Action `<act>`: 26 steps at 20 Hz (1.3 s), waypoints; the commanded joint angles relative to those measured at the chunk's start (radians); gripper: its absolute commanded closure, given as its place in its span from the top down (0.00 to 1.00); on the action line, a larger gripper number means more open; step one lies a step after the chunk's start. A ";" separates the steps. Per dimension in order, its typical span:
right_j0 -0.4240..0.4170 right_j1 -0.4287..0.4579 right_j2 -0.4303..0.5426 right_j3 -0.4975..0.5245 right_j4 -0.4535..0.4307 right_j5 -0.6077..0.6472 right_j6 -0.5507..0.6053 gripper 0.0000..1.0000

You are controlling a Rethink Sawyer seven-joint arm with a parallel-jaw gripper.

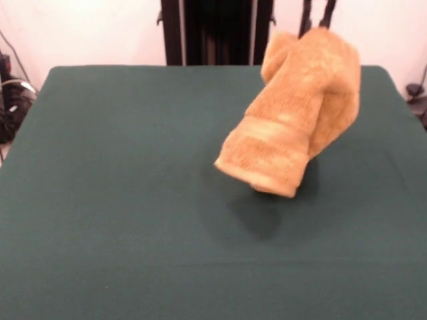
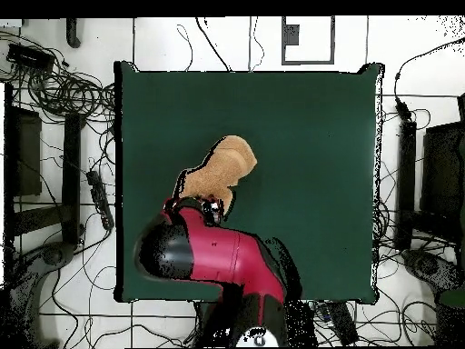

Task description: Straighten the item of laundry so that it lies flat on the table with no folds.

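**Gripper lifts towel clear of table**

Gripper (image 1: pixel 319 23), front view: pinched on the towel (image 1: pixel 293 127), which hangs bunched below it, clear of the table (image 1: pixel 107 200), presumably to let folds drop out.

Overhead view: towel (image 2: pixel 222 173) extends beyond the arm (image 2: pixel 218 259).

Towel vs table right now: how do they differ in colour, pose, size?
Colour: the towel is orange-tan; the table is dark green.
Pose: the towel hangs bunched and folded in the air, its shadow below it; the table lies flat.
Size: in the overhead view the towel covers a small part of the table.
Both look matte, cloth-like.
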 commanded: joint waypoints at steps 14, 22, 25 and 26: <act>0.029 0.006 0.016 -0.066 0.133 0.216 0.310 0.00; 0.002 0.128 0.036 -0.251 0.120 0.253 0.268 0.00; -0.024 0.161 0.058 -0.291 0.114 0.245 0.236 0.00; -0.028 0.169 0.061 -0.308 0.112 0.250 0.232 0.00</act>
